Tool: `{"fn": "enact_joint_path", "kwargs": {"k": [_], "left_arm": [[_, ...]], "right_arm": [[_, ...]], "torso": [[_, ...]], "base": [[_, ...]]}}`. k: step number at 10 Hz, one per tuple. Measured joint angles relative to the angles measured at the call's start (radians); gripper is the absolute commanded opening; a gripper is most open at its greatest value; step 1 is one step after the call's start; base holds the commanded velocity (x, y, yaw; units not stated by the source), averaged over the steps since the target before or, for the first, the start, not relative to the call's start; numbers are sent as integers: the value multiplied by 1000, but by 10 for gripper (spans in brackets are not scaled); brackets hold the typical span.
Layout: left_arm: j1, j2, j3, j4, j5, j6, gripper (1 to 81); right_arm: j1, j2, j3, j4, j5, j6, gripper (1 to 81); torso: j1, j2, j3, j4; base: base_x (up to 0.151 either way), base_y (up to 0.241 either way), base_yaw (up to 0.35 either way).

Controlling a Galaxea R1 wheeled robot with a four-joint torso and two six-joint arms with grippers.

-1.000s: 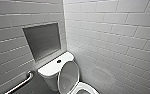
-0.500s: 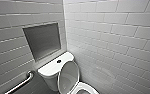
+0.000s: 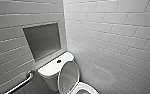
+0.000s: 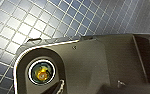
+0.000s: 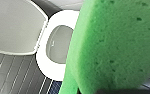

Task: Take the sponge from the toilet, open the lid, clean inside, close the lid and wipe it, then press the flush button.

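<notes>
Sponge (image 5: pixel 111 47) clamped in right gripper (image 5: pixel 121 91) hides part of toilet bowl (image 5: pixel 44 65); lid (image 3: pixel 68 75) raised; left gripper's state unclear.

Green sponge (image 5: pixel 116 50), white toilet (image 3: pixel 52 68), lid (image 3: pixel 68 76) grey underneath, blue grid-tiled floor (image 4: pixel 41 22).

bright, even light; pale glare on the floor tiles (image 4: pixel 33 27).

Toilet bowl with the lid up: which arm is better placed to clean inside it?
Probably the right. The bright green soft sponge sits at its wrist camera, with the open white ceramic bowl just beyond it; the left wrist camera faces blue floor tiles.
</notes>
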Motion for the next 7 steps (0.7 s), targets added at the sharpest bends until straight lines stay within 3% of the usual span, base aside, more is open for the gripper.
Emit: {"fn": "enact_joint_path", "kwargs": {"k": [4, 7], "left_arm": [[3, 63, -76, 0, -5, 0, 811], [3, 61, -78, 0, -7, 0, 811]], "right_arm": [[169, 9, 17, 2, -106, 6, 10], [259, 82, -5, 3, -197, 13, 10]], "torso": [[0, 0, 0, 0], [0, 0, -7, 0]], "base": [[0, 0, 0], [0, 0, 0]]}}
